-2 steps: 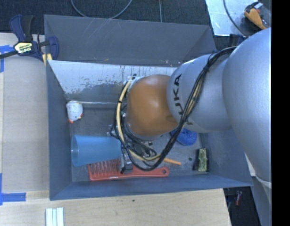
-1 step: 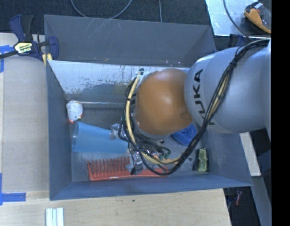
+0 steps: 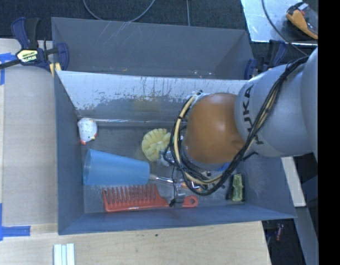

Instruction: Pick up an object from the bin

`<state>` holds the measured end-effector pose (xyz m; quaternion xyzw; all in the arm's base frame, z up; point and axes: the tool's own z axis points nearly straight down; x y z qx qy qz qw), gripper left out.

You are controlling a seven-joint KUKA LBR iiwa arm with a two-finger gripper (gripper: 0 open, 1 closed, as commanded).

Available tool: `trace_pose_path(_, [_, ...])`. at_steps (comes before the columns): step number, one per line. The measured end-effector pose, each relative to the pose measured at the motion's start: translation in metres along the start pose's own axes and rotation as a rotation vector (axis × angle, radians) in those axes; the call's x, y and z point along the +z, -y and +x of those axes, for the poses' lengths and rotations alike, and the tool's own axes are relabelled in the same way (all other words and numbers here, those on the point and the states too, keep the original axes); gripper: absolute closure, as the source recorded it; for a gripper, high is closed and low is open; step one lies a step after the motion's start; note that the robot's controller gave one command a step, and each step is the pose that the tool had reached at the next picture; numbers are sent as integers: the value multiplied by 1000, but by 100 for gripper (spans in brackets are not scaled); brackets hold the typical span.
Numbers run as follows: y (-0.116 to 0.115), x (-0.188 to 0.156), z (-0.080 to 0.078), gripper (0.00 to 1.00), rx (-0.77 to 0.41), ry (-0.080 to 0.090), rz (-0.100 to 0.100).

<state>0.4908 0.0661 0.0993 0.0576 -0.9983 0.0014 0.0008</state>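
My gripper [image 3: 174,186] pokes out from under the arm's orange cover, low in the bin near its front wall. It is right above the handle end of a red comb [image 3: 134,197] that lies flat along the front wall. A light blue plastic cup [image 3: 114,169] lies on its side just left of the gripper, its mouth pointing left. A yellow ribbed round thing [image 3: 155,143] rests just above and left of the gripper.
A small white ball-like toy with an orange spot [image 3: 87,130] lies by the left wall. A small dark green thing [image 3: 236,187] stands at the front right. The arm and its cables cover the bin's right half.
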Motion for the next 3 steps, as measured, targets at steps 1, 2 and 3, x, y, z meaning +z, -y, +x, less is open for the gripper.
trace_pose_path(1, [-4,29,3,0,-375,16,-3])
trace_pose_path(2, [-63,28,-12,100,-72,9,0])
trace_pose_path(3, [-63,28,-12,100,-71,9,-1])
